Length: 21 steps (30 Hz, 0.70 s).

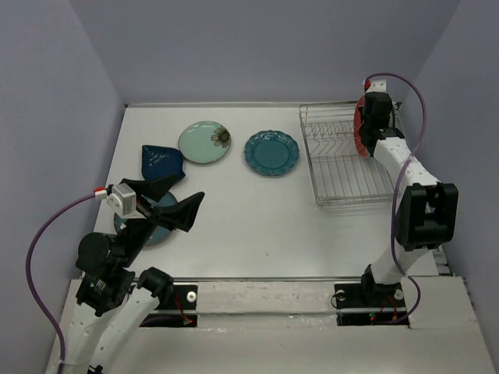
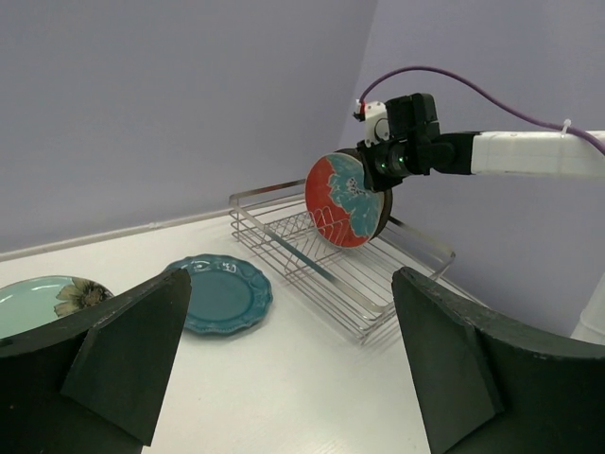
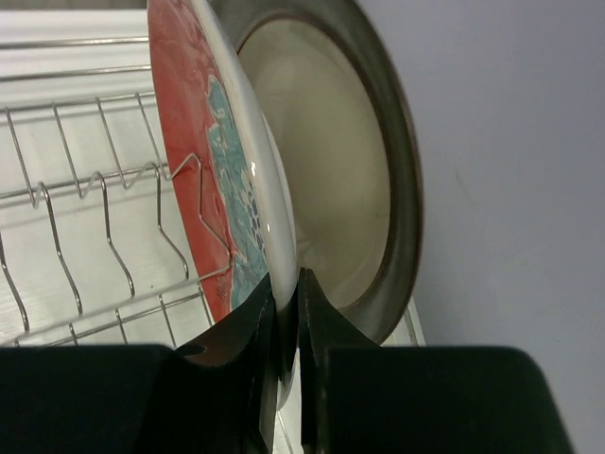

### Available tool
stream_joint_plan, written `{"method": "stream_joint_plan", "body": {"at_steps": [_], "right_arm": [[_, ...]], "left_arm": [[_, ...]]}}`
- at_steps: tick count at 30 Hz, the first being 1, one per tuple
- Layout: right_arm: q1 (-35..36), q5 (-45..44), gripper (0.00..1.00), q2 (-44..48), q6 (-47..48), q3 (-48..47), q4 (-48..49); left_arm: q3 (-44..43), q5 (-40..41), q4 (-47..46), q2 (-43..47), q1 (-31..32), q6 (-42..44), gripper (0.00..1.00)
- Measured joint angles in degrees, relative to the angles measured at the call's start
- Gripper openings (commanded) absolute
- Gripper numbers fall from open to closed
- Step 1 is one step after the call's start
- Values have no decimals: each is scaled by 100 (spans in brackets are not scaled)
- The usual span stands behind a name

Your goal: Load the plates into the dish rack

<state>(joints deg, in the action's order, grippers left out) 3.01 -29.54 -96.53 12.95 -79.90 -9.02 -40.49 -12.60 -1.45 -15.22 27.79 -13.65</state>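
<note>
My right gripper (image 3: pixel 286 293) is shut on the rim of the red plate with the teal flower (image 3: pixel 189 142), holding it upright over the right end of the dish rack (image 1: pixel 347 160). The cream plate with the dark brown rim (image 3: pixel 331 161) stands on edge right behind it. From above, the right gripper (image 1: pixel 366 134) and the red plate (image 1: pixel 359 132) are at the rack's far right. My left gripper (image 1: pixel 191 188) is open and empty above the blue-teal round plate (image 1: pixel 144 227). The navy squarish plate (image 1: pixel 160 160), pale mint plate (image 1: pixel 204 142) and scalloped teal plate (image 1: pixel 271 152) lie flat on the table.
The rack's upright tines (image 3: pixel 85 227) stand left of the red plate. The left wrist view shows the rack (image 2: pixel 378 274), the red plate (image 2: pixel 345 200) and the scalloped teal plate (image 2: pixel 217 295). Purple walls close in the table on three sides.
</note>
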Motion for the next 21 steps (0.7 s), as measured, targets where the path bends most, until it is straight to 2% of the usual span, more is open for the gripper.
{"method": "stream_joint_plan", "body": {"at_steps": [9, 11, 12, 16, 19, 21], "right_arm": [[0, 15, 9, -59, -116, 236, 260], [0, -2, 20, -92, -151, 286, 372], [0, -39, 37, -131, -212, 291, 439], [2, -127, 73, -160, -452, 291, 623], [4, -177, 81, -155, -686, 234, 671], [2, -179, 83, -146, -855, 149, 625]], "left_arm": [[0, 17, 0, -7, 0, -37, 99], [0, 59, -2, -20, 0, -70, 99], [0, 74, -4, -28, 0, -87, 99], [0, 249, -7, -164, 0, -201, 99], [2, 411, -4, -422, -2, -291, 99], [0, 472, 11, -640, -7, -369, 99]]}}
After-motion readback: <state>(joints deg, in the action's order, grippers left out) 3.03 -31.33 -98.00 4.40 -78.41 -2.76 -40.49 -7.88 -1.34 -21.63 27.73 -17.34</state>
